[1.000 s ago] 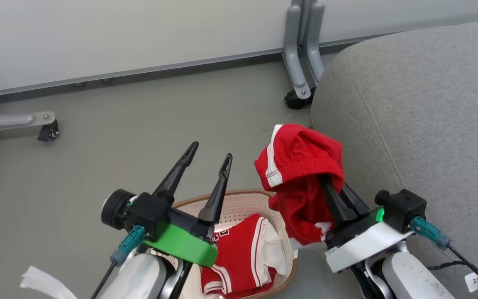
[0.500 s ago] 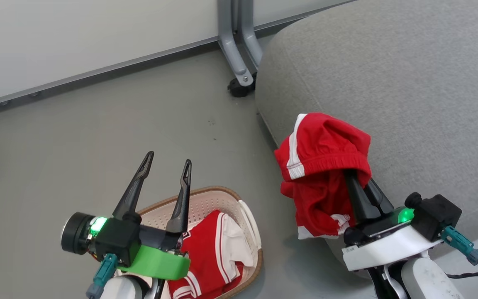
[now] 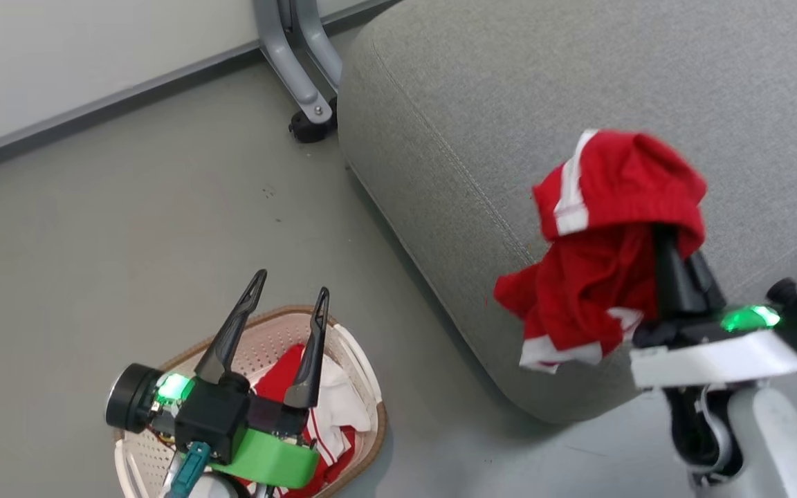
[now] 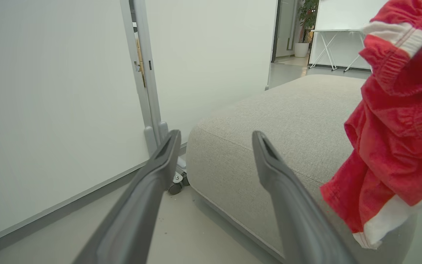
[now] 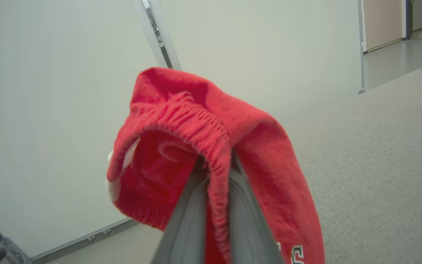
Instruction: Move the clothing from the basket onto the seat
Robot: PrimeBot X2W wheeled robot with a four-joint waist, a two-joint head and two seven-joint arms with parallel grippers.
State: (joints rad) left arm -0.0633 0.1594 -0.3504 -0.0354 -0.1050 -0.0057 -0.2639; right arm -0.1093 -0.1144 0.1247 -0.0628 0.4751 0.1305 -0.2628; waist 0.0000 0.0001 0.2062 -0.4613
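Observation:
A pair of red shorts (image 3: 599,277) with white trim hangs bunched over my right gripper (image 3: 672,256), which is shut on its elastic waistband. The shorts hang in the air above the near edge of the light-grey seat (image 3: 509,104). In the right wrist view the waistband (image 5: 211,146) is pinched between the two grey fingers, and the seat (image 5: 379,146) lies beyond. At lower left, my left gripper (image 3: 291,285) stands open and holds nothing, above the cream basket (image 3: 371,387). A red and white jersey (image 3: 333,408) lies inside it. The left wrist view looks between that gripper's open fingers (image 4: 215,135) at the seat (image 4: 269,124) and the shorts (image 4: 398,128).
A grey wheeled stand leg with a black caster (image 3: 305,124) sits against the seat's far corner. A pale partition wall (image 3: 59,55) runs along the back. Bare grey floor (image 3: 163,207) lies between the basket and the wall.
The head camera has turned right, bringing the seat to the centre. My right gripper has carried the shorts from beside the basket to over the seat's edge. The left gripper stayed open.

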